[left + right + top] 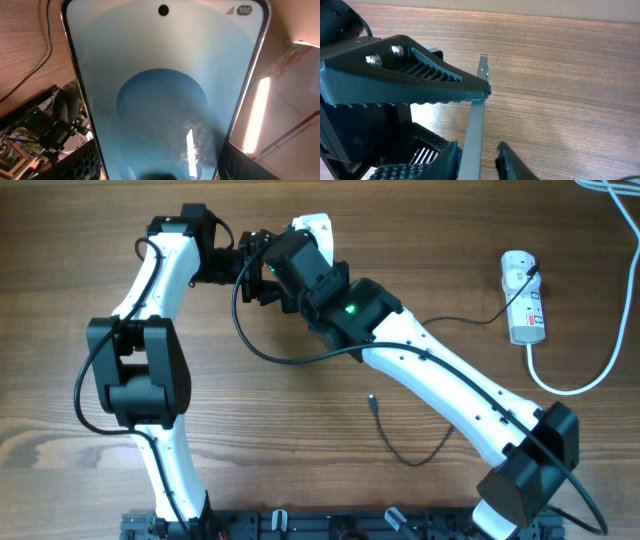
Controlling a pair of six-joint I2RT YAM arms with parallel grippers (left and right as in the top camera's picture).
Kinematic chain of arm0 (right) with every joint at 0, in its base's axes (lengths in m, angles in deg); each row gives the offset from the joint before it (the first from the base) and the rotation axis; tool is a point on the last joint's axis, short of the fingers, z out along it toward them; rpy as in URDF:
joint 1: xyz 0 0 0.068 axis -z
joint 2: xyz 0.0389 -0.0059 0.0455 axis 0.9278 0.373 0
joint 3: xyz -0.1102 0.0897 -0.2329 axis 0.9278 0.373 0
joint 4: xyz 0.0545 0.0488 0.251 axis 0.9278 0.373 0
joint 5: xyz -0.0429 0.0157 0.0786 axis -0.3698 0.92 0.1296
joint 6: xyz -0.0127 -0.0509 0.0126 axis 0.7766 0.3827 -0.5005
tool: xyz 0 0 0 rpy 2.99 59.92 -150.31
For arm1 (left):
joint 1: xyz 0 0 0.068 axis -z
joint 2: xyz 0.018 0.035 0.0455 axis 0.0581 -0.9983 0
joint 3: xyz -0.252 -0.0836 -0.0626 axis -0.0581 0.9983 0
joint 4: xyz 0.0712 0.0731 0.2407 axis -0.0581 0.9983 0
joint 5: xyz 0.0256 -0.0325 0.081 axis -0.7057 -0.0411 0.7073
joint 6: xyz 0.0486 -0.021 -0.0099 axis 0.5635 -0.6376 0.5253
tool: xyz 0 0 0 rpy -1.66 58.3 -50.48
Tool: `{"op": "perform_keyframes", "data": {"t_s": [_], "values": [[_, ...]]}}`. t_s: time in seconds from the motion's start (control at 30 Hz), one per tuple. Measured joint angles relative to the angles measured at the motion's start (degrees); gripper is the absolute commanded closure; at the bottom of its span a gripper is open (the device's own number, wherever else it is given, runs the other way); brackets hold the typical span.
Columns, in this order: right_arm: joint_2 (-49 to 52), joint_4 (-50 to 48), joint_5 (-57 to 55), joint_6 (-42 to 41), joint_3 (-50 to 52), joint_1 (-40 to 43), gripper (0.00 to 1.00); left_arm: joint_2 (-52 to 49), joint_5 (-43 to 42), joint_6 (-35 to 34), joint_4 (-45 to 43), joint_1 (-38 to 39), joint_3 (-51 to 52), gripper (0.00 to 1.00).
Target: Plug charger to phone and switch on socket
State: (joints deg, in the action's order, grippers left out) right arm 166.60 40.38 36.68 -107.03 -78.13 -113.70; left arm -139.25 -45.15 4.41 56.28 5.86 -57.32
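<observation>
1. The phone (165,100) has its lit screen squarely before the left wrist camera. It stands on edge in the left gripper (162,170), with textured pads (80,165) against both long sides. Finding: the left gripper is grasping the phone.
2. The right gripper (475,160) has its jaws astride the phone's thin edge. One finger is just beside the edge, while the other shows a strip of wood between itself and the phone. Finding: not clenched, and it bears no load.
3. The step is judged to be a second hold on the phone.
   - Centre the edge between the jaws so both pads land together; otherwise the phone may twist in the left grip.
   - Keep off the port end. I cannot tell which end that is.
4. The left gripper's ridged finger (420,75) sits directly above the right jaws. Quarters are tight, so avoid finger-to-finger contact.
5. The charger tip (371,398) lies loose on the table (260,440), well behind the right gripper and beside its forearm. It is not grasped.
6. The socket (525,298) is well apart, out beyond the right arm's elbow.
   - A black plug sits in it.
   - The thick white cable (590,380) curves away from it.
   - The switch position is too small to read.
7. Obstruction: the right forearm lies over the charger's run, so pulling the arm back carelessly could drag the cable.
</observation>
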Motion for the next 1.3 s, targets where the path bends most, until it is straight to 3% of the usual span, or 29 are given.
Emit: {"op": "perform_keyframes", "data": {"t_s": [0.37,0.5,0.63,0.7,0.9,1.0,1.13,1.2,1.3], "values": [[0.0,0.0,0.0,-1.2,0.0,0.0,0.95,0.0,0.0,0.0,0.0,0.1,0.0,0.35],[0.0,0.0,0.0,-2.2,0.0,0.0,0.96,0.0,-0.1,0.0,0.0,0.1,0.0,0.32],[0.0,0.2,0.0,-4.0,0.0,0.0,0.96,0.0,0.0,-0.2,-0.1,0.1,0.0,0.02],[0.0,0.5,0.0,-7.7,0.0,-0.1,0.96,0.0,-0.6,-0.4,-0.3,0.1,0.1,0.00],[0.0,0.5,-2.6,-29.6,0.0,0.0,0.96,0.7,-1.5,-0.4,-0.3,0.1,0.1,0.01],[0.0,0.5,-4.1,-44.9,0.0,0.0,0.96,0.7,-1.5,-0.4,-0.3,0.1,0.1,0.12],[0.0,0.5,-4.6,-61.4,0.0,0.0,0.96,0.7,-1.8,-0.4,-0.5,0.1,0.1,0.14],[0.0,0.4,-4.6,-67.9,0.0,0.0,0.95,0.7,-1.9,-0.4,-0.5,0.1,0.1,0.21],[0.0,-0.2,-4.7,-74.7,0.0,0.0,0.95,0.7,-1.9,-0.4,-0.5,0.1,0.1,0.22]]}}
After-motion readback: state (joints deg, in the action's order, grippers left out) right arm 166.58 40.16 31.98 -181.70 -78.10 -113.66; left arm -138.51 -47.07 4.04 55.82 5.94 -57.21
